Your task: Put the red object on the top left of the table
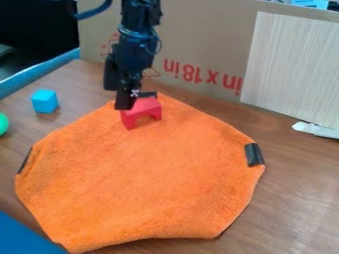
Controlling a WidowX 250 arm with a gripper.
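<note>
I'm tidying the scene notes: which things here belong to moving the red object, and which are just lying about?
Part of the job:
- red block
- black gripper
- table

Just lying about:
- blue cube
- green round object
- orange cloth, beneath the block
- cardboard

From where I'm standing: arm (pixel 138 47) in from the top edge, gripper (pixel 128 100) pointing down at the red block (pixel 144 112). Block is an arch, sitting on the orange cloth (pixel 152 178) near its far corner — gripper overlaps its left part from my angle. Cloth lies spread on the wood table (pixel 298 183), dark strips on its left (pixel 25 160) and right (pixel 254 155) edges. Blue cube (pixel 45 101) on the table, left of the cloth; green ball (pixel 3 123) nearer me, cut off by the left edge. Cardboard (pixel 198 44) stands behind, pale board (pixel 291 69) against it on the right.
</note>
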